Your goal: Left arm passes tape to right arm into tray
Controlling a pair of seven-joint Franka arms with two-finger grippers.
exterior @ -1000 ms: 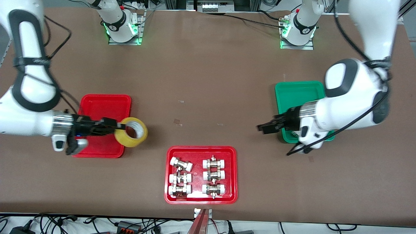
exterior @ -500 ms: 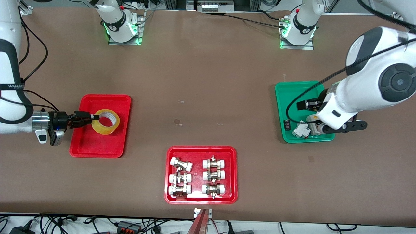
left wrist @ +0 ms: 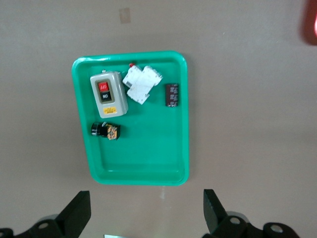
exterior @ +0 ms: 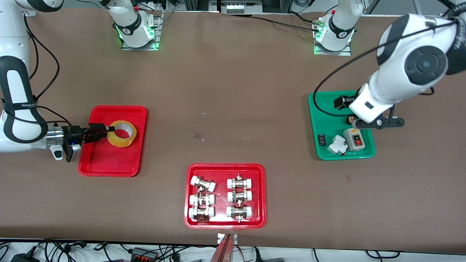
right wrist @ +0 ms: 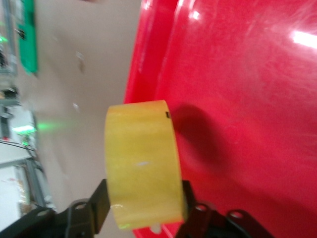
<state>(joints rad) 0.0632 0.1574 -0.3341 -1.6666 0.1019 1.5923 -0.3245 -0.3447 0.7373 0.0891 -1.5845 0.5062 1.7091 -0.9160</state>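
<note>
- Placement step: right gripper (exterior: 103, 131) sits low over the plain red plastic tray (exterior: 125, 111), fingers straddling the yellow translucent tape roll (exterior: 122, 134), which is still held above it; grip seemingly loosening.
- Left gripper (left wrist: 147, 213) hangs wide, empty, over the green tray (left wrist: 178, 148), waiting.
- Next: spread fully, then lift clear.

We record a broad table (exterior: 233, 91) with a matte brown top, evenly lit from above. Along the table's edge farthest from the front camera run aluminium frame profiles (exterior: 233, 5) and dark cables. Below the table's edge nearest the front camera lies a pale floor strip (exterior: 327, 254) strewn with tangled black cables and power adapters.
</note>
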